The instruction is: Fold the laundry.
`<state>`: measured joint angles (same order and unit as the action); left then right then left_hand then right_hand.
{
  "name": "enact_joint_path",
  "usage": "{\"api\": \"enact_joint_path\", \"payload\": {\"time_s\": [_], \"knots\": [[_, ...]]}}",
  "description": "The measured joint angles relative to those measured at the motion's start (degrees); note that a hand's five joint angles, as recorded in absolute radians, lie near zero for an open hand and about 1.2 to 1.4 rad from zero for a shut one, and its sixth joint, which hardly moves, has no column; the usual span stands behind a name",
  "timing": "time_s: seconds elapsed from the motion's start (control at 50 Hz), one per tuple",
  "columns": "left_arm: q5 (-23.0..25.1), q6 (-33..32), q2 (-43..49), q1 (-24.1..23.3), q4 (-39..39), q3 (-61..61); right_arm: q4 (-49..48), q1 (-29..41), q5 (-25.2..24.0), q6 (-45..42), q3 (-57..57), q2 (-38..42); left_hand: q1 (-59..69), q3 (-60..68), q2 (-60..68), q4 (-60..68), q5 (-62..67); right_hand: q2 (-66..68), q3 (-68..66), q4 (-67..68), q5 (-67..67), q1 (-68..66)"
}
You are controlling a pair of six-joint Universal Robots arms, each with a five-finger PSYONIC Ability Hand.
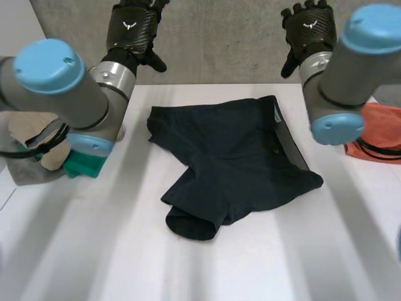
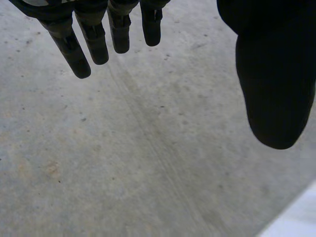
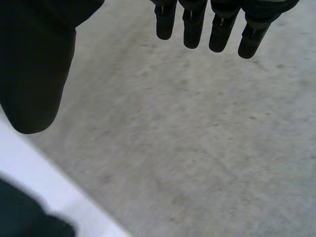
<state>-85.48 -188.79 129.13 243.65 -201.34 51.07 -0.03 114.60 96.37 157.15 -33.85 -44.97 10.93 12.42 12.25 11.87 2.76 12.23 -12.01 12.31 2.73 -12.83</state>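
Navy shorts (image 1: 235,163) lie crumpled on the table (image 1: 94,251). Left hand (image 1: 130,29) and right hand (image 1: 308,29) hover past its far edge, fingers straight, empty.

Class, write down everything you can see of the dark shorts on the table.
The dark shorts look like soft navy fabric, rumpled and not neatly folded, lying mid-table. The waistband, with a small pale label, runs along the side toward the right arm. One leg reaches toward the left arm, and the other ends in an open hem nearest the camera. Only the white table touches them.
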Motion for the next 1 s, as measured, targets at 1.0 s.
{"api": "enact_joint_path", "payload": {"time_s": [1.0], "knots": [[-4.3, -14.2, 5.4, 4.5, -2.5, 23.7, -5.2, -12.7, -19.5, -8.5, -57.8, -15.4, 54.7, 55.7, 56.2, 56.8, 54.5, 0.2, -0.2, 0.2, 0.2, -0.2]]}}
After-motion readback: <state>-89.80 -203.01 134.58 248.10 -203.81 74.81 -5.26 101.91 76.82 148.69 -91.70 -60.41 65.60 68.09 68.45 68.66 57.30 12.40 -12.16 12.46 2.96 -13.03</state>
